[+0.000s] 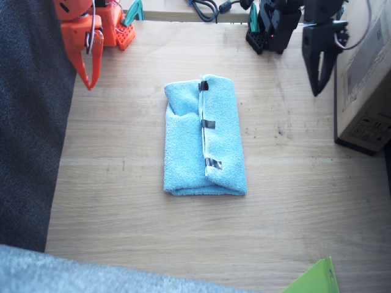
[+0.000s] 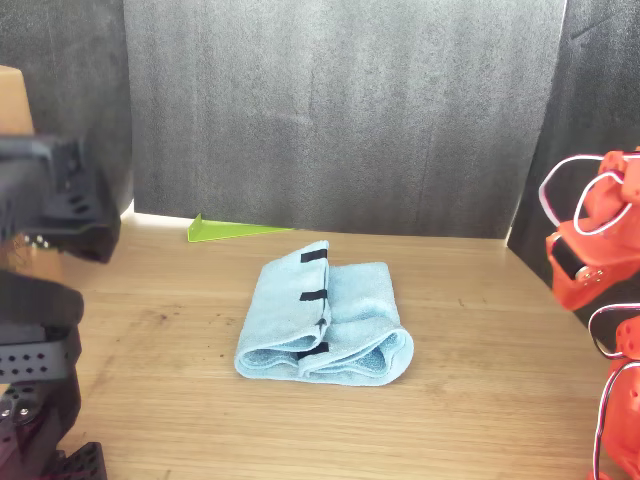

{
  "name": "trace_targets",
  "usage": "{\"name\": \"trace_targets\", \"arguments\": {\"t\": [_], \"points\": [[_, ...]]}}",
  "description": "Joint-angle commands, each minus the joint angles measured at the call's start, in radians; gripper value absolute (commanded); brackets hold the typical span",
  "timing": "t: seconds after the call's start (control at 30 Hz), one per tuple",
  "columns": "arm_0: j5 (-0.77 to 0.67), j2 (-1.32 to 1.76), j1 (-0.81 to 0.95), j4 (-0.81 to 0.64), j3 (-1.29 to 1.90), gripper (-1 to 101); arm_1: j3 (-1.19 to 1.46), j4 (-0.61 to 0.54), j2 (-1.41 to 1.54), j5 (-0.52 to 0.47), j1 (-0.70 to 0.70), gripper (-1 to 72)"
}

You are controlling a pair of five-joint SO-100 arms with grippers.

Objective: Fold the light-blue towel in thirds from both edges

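The light-blue towel [image 1: 183,146] lies folded into a narrow rectangle in the middle of the wooden table, and it also shows in the front view [image 2: 345,315]. One taped edge [image 1: 206,125] runs along its top layer near the middle, marked by three black strips. The other edge is hidden under the fold. My right gripper [image 1: 91,84], orange, hangs above the table well off to one side of the towel, jaws together, holding nothing. On the opposite side my left gripper [image 1: 316,91], black, hangs away from the towel, its fingers meeting at the tip.
A cardboard box [image 1: 366,79] stands beside the left arm. Dark grey fabric [image 1: 30,122] borders the table on the right arm's side. A green wedge [image 1: 314,278] lies at the table's edge, and cables [image 1: 204,9] lie between the arm bases.
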Motion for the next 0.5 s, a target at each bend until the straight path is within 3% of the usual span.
{"name": "trace_targets", "arguments": {"t": [0.0, 0.27, 0.47], "points": [[-0.012, 0.141, -0.008, 0.048, 0.083, 2, 0.028, -0.046, 0.006, 0.066, 0.005, -0.1], [-0.058, 0.284, -0.011, 0.057, 0.166, 2, 0.155, -0.187, 0.020, 0.143, -0.002, -0.1], [-0.061, 0.324, -0.023, 0.066, 0.190, 0, 0.183, -0.209, 0.040, 0.166, -0.055, -0.1]]}}
